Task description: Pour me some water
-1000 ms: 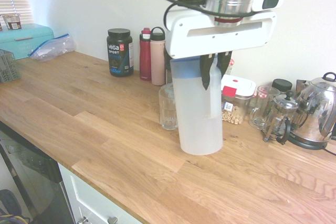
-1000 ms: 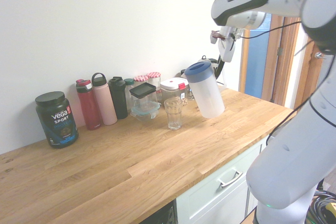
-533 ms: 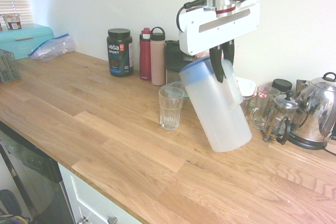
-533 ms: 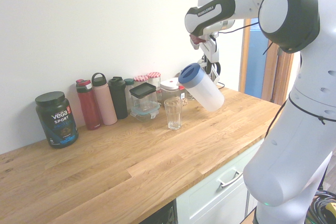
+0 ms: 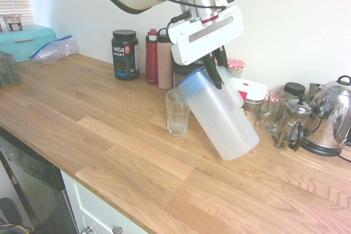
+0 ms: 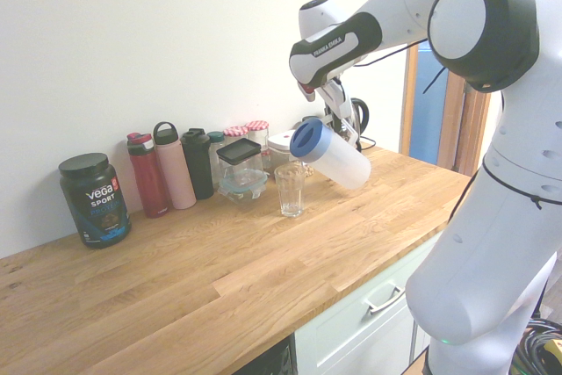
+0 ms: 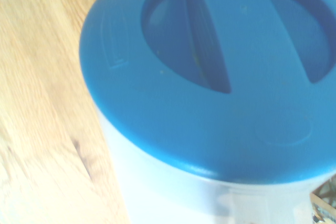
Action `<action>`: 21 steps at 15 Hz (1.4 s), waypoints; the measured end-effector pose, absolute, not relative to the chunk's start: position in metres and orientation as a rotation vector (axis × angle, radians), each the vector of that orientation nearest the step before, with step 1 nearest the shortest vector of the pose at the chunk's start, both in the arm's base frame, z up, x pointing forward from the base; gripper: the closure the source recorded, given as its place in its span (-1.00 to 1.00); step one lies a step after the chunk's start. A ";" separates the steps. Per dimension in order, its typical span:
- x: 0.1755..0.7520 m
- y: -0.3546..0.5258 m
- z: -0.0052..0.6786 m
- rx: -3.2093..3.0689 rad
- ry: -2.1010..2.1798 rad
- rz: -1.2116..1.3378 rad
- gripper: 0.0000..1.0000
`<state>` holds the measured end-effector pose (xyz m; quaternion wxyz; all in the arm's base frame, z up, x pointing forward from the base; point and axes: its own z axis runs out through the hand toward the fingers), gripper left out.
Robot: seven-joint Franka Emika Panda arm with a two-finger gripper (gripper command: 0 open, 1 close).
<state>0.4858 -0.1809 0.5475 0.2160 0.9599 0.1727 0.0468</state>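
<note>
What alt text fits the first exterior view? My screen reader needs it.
A white robot arm's gripper tilts a frosted plastic pitcher with a blue lid toward a clear drinking glass on a wooden countertop; bottles and jars line the wall.

Daylight is washing over a plain white wall point(image 6: 176, 50) and a long wooden countertop point(image 5: 98, 130), with white cabinet drawers point(image 6: 369, 305) sitting beneath its front edge.

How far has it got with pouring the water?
Done: the claw is shut on the pitcher's handle and has it off the counter. In hand: the pitcher is tipped, blue lid toward the glass. Left: no water visible in the glass, so the actual pouring remains.
</note>
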 end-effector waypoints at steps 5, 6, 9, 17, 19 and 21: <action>0.483 -0.163 0.544 2.557 0.508 0.116 1.00; 0.483 -0.160 0.543 2.554 0.507 0.115 1.00; 0.484 -0.156 0.543 2.553 0.497 0.124 1.00; 0.448 -0.216 0.587 2.864 0.252 0.388 1.00; 0.429 -0.249 0.604 2.970 0.155 0.488 1.00; 0.419 -0.264 0.608 3.051 0.024 0.569 1.00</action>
